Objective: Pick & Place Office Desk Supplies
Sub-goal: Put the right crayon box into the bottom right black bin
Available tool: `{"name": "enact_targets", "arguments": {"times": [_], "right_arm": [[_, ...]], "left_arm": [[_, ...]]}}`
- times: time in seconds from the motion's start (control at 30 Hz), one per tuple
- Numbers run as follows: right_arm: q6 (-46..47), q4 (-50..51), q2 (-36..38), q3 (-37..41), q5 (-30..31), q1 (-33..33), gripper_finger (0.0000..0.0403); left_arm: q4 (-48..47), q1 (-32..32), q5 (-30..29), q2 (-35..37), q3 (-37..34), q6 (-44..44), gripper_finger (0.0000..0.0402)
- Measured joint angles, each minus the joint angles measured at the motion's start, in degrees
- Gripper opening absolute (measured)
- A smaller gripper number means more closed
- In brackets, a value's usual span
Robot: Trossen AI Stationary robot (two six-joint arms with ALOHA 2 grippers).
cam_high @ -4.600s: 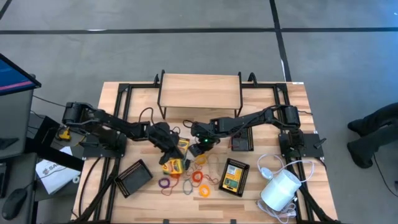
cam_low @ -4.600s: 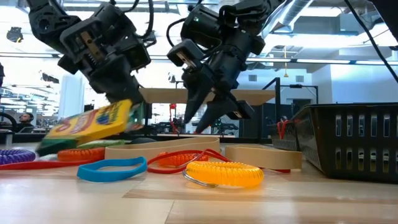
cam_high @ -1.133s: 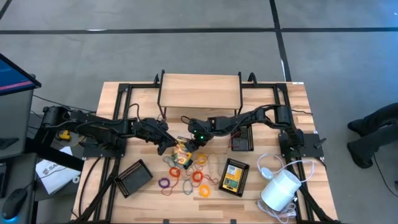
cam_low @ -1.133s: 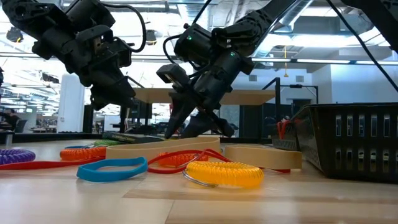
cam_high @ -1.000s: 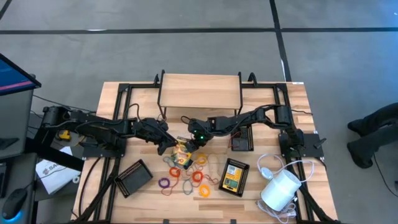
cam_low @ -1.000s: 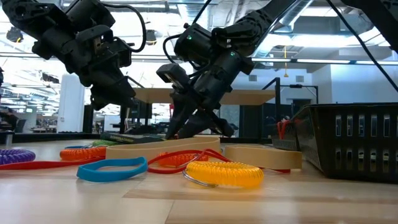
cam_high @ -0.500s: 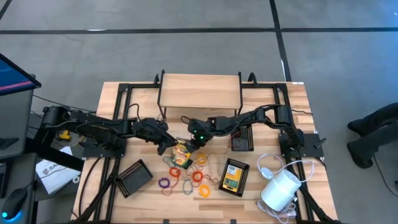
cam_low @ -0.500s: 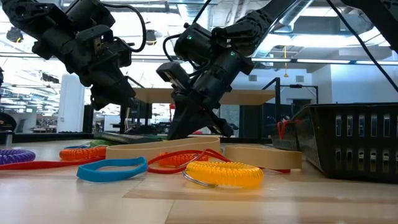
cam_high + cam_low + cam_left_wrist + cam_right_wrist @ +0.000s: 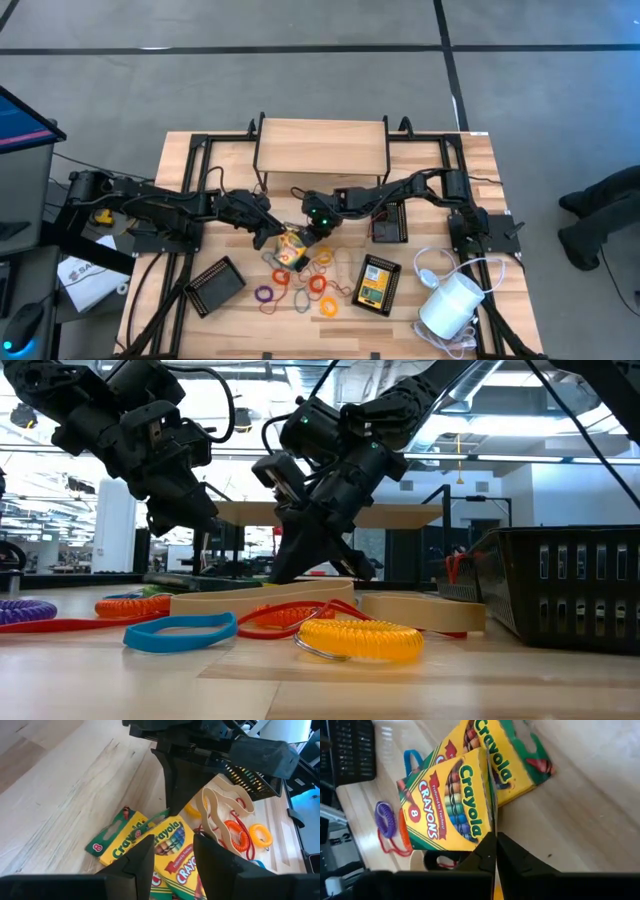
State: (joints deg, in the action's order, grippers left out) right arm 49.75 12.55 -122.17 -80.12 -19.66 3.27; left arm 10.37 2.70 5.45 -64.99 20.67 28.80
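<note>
Crayon boxes (image 9: 470, 790) just ahead of right tool (image 9: 495, 851) — fingers closed on one box's thin edge.

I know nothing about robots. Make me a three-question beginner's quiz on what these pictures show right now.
1. True or false: the right gripper has its fingers wide apart.
2. How many crayon boxes show in the right wrist view? A) one B) two C) four
3. Fill in: the white cylinder lies near the table's front ___ corner, seen from above.

Key:
1. False: its fingers are pressed together on the edge of one of the crayon boxes.
2. B.
3. Right. The left gripper hangs over the same boxes, holding nothing.
</note>
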Motion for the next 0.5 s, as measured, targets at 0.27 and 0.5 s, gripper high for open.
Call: {"name": "enact_targets", "arguments": {"times": [0.27,0.5], "right_arm": [[1.45,-1.68,0.0,-1.98,-0.99,-0.68,0.0001],[-0.31,0.37,0.04,-7.83,-1.16,-0.65,0.0]], "left_arm": [[-0.02,0.0,-0.17,0.0,0.0,0.0,0.0131],[0.01,0.0,-0.41,0.03,0.0,0.0,0.0131]]}}
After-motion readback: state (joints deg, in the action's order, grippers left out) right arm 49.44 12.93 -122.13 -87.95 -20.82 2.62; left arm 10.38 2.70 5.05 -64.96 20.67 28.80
